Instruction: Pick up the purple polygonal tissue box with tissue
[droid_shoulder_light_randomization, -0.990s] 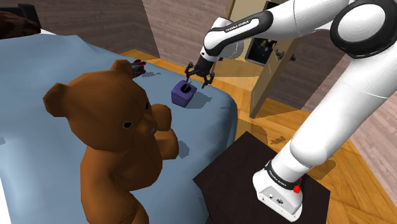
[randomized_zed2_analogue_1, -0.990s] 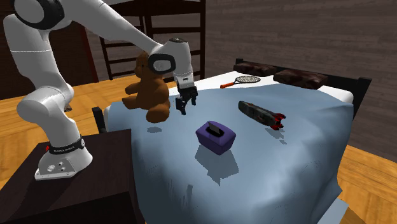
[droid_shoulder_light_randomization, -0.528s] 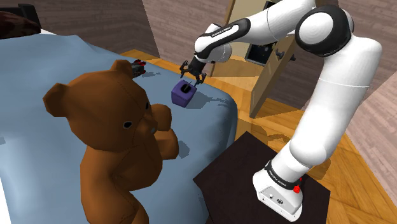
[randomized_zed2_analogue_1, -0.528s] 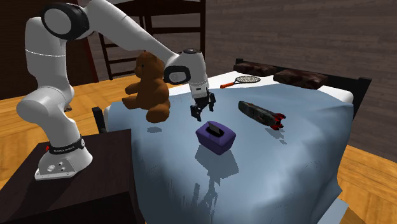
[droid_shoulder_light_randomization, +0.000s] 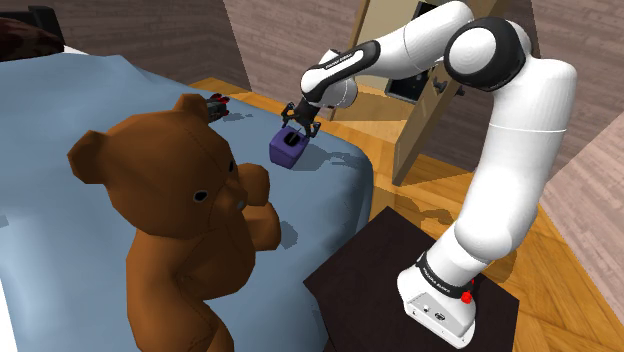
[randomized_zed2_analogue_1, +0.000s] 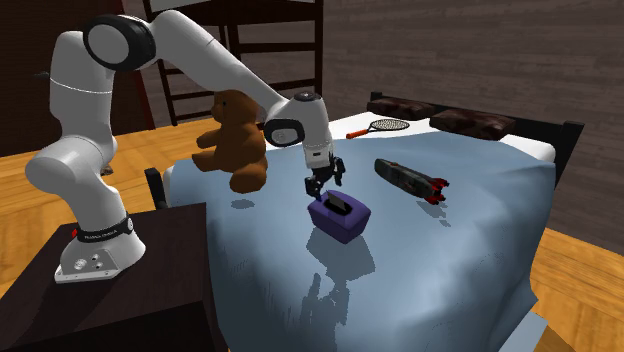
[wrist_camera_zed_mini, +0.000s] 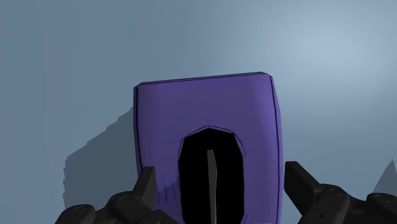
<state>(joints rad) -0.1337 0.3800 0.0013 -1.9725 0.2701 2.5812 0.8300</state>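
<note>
While my jaws hang open just above the purple tissue box (droid_shoulder_light_randomization: 290, 148) on the blue bed (droid_shoulder_light_randomization: 100, 90), I should descend straight, keeping its side walls centred between my fingers (wrist_camera_zed_mini: 146, 186), then close squarely. I count one tissue box, one teddy bear (droid_shoulder_light_randomization: 180, 220), one racket (randomized_zed2_analogue_1: 383, 127).

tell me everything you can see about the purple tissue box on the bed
The purple tissue box is a faceted block with dark edge lines and a black oval opening on top, where a thin grey sliver stands. It sits upright on the blue bed cover, near the bed's edge, casting a shadow. The black gripper hangs open just above it, fingers either side, not clasping it.
</note>
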